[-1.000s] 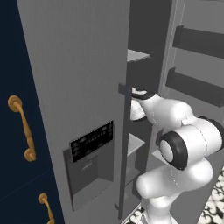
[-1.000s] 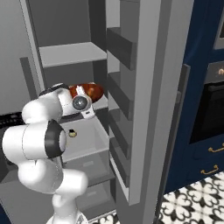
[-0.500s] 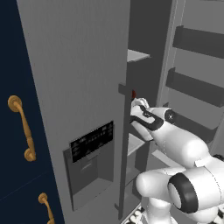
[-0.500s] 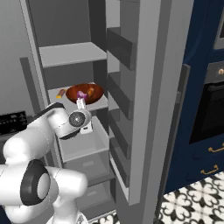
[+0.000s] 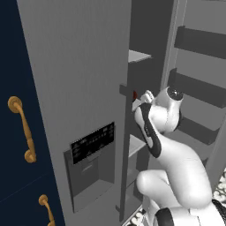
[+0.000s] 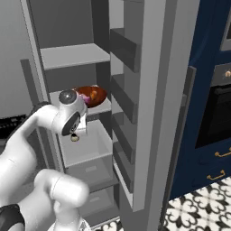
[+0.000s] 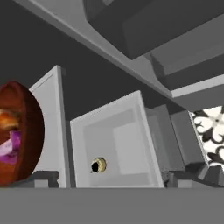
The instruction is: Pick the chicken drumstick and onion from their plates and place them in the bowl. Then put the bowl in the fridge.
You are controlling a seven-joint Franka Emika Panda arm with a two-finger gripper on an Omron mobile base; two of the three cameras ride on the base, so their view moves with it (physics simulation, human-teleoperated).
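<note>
You are looking at the bowl (image 6: 91, 95) sitting on a middle shelf (image 6: 101, 107) inside the open fridge (image 5: 79, 88), close to that shelf's front edge. The onion (image 7: 9, 146) is lying in the bowl, its purple showing at the left of the hand view, and a golden-brown patch beside it is probably the chicken drumstick (image 7: 8, 119). The placing work therefore appears to be done; the step in hand is judged to be the retreat from the fridge.

The tool (image 6: 74, 134) is hanging just in front of the shelves, below the bowl's shelf and apart from the bowl, and its jaws are standing spread wide with nothing between them.

To do this step well:

- Be keeping the jaws spread while you are backing the arm out, so that nothing is snagging the bowl rim.
- Be drawing the wrist straight out toward the base, away from the shelf front edges.
- Be watching the door racks (image 6: 124, 45) at the right side of the opening; the elbow is sitting out to the left, well away from them.
- A small round yellowish object (image 7: 98, 165) is lying on the lower shelf (image 7: 118, 148); be steering clear of it.
</note>
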